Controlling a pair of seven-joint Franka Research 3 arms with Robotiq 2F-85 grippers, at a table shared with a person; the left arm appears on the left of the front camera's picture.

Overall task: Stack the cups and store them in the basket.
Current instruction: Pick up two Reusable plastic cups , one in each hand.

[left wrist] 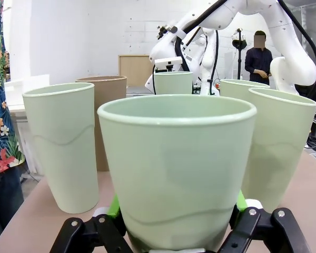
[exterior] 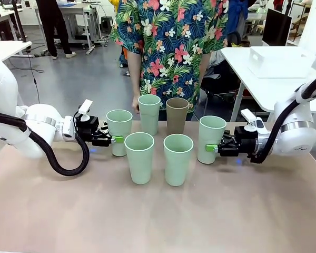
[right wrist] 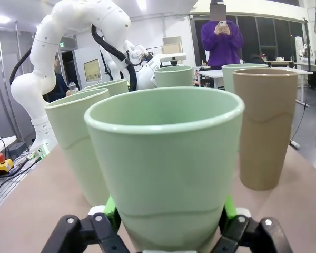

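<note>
Six cups stand in a cluster on the table. My left gripper (exterior: 114,139) is shut on the leftmost mint cup (exterior: 119,130), and its green pads (left wrist: 115,206) press both sides of that cup (left wrist: 176,163) low down. My right gripper (exterior: 213,148) is shut on the rightmost mint cup (exterior: 211,137), seen close up as the nearest cup (right wrist: 166,158). Both held cups rest upright on the table. Between them are two front mint cups (exterior: 139,157) (exterior: 178,158), a back mint cup (exterior: 149,113) and a brown cup (exterior: 177,115). The white basket (exterior: 278,62) sits on a side table at the back right.
A person in a floral shirt (exterior: 171,42) stands at the far edge, one hand (exterior: 135,104) hanging beside the back mint cup. The tan table (exterior: 158,221) has open room in front of the cups. The white side table (exterior: 253,87) stands to the right.
</note>
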